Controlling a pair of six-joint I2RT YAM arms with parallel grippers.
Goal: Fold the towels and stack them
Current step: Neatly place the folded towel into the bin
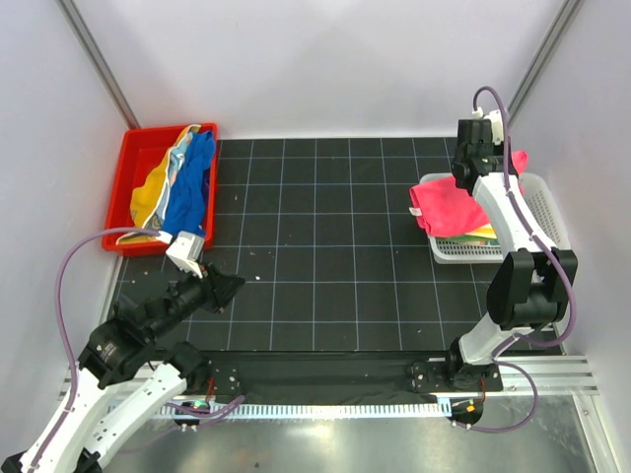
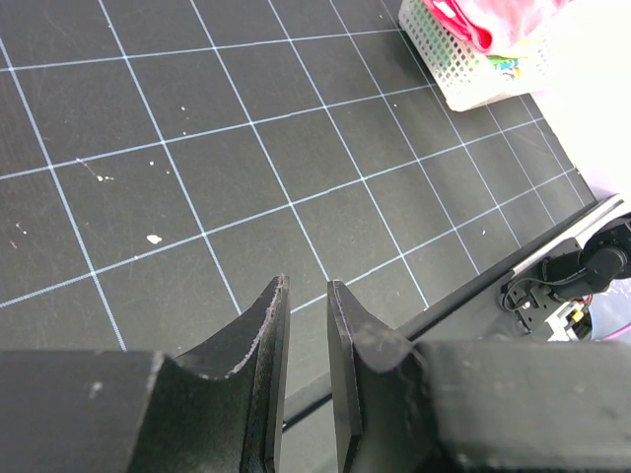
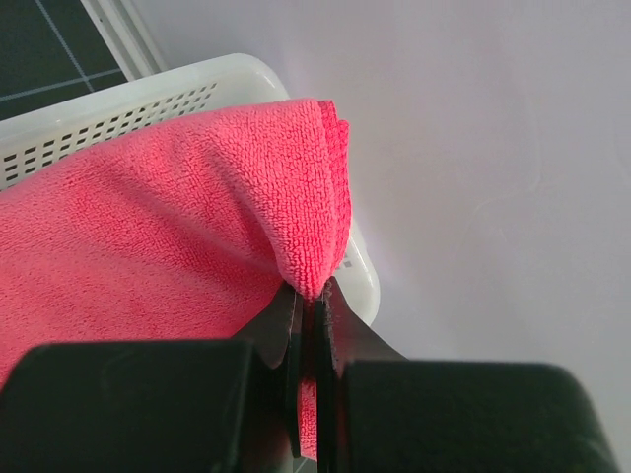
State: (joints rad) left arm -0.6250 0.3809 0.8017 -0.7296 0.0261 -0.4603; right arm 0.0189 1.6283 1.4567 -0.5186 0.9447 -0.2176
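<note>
Towel [image 3: 148,217], pink-red, is pinched in the right claw [image 3: 312,301] over the basket [image 3: 118,110]; left claw [image 2: 308,288] slightly parted, empty.

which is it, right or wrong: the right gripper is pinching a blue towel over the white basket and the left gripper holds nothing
Wrong on the colour: the towel pinched in the right gripper is pink-red, not blue, as the right wrist view shows. The rest stands: it is over the white basket, and the left gripper holds nothing.
</note>
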